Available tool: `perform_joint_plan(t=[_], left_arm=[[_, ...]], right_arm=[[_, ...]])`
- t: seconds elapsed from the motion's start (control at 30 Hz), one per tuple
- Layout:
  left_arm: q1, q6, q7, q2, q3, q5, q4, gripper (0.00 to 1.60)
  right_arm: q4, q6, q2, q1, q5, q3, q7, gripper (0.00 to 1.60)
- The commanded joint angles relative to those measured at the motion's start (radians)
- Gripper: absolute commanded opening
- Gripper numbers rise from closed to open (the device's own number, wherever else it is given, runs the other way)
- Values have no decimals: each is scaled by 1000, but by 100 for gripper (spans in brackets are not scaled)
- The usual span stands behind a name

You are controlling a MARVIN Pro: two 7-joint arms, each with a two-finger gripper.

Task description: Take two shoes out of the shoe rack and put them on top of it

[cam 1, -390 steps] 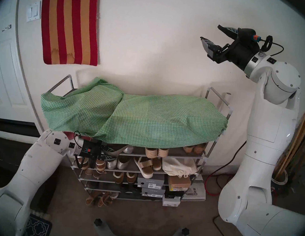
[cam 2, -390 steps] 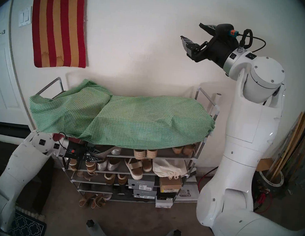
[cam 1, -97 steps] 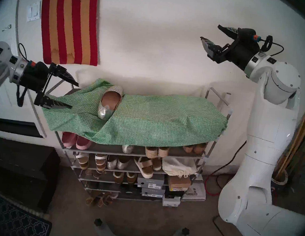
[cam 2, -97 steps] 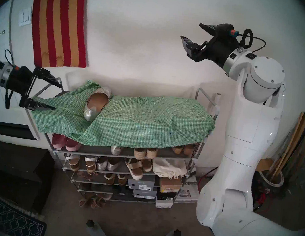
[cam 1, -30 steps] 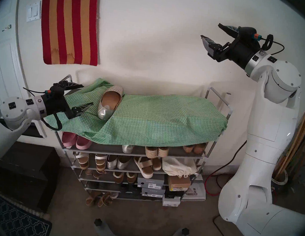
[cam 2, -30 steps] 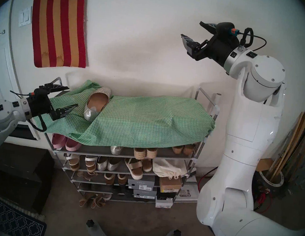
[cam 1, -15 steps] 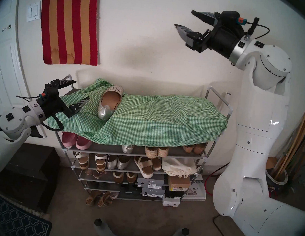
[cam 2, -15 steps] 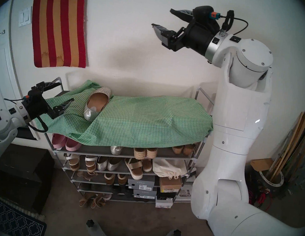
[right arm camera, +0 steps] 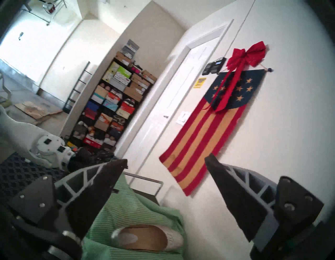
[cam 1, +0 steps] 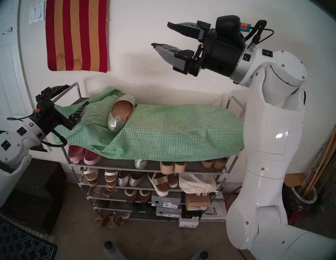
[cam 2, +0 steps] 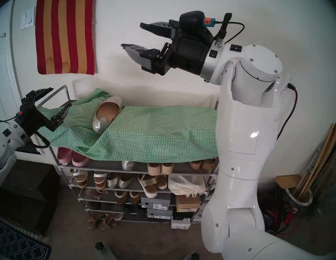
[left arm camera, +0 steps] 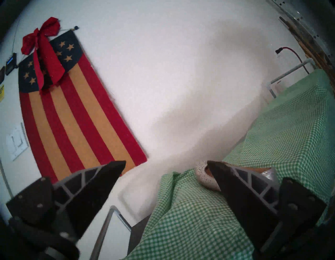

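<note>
Two grippers empty, left gripper (cam 1: 72,94) fingers spread beside the shoe rack (cam 1: 226,174) left rail, one perforated silver flat (cam 1: 121,115) on the green gingham cloth (cam 1: 173,131) atop it, second flat (cam 1: 140,163) one shelf down, right gripper (cam 1: 162,35) spread wide above.

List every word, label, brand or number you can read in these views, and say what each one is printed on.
"VIONIC": on the upper grey shoe box in the grey tube shoe rack.
"VIONIC": fainter, on the grey shoe box beneath it.
Too small or blurred to read: the white barcode stickers on both grey boxes, the brown cardboard box's yellow label, the black box's print, and the yellow sign by the door.
</note>
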Motion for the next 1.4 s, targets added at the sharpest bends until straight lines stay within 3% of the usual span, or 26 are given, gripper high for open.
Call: perform_joint_plan(t=[0.0,0.13,0.17,0.2,0.23,0.37,0.4,0.47,0.63,0.87,0.9,1.0,1.13,1.37], left_arm=[[109,-1,65,-97,-58,57,-74,160],[152,4,100,-132,-83,96,-113,160],[159,5,108,-140,-87,106,-121,160],[168,7,117,-150,-91,117,-131,160],[176,9,125,-158,-95,127,-139,160],[188,11,138,-171,-100,144,-152,160],[198,15,149,-182,-104,159,-163,160],[201,16,152,-185,-105,163,-166,160],[222,32,176,-208,-113,193,-192,160],[242,58,206,-234,-117,233,-223,160],[243,62,210,-237,-117,238,-226,160],[248,74,221,-245,-116,252,-236,160],[247,78,224,-246,-114,257,-238,160],[245,82,226,-249,-112,263,-238,160]], right_arm=[[-85,81,14,-109,22,-10,40,160],[-143,140,31,-157,39,-7,59,160],[-171,151,30,-194,47,-4,49,160],[-172,178,47,-177,56,-15,44,160],[-208,187,48,-225,63,-11,24,160],[-234,228,78,-249,73,-12,-10,160],[-278,253,97,-312,83,-1,-50,160],[-265,276,123,-272,85,-10,-56,160],[-329,321,159,-321,110,-3,-120,160],[-414,342,187,-427,164,17,-193,160],[-404,358,203,-401,173,11,-191,160],[-409,313,177,-453,200,28,-216,160],[-374,325,176,-431,228,-54,-206,160],[-413,346,221,-531,250,-169,-197,160]])
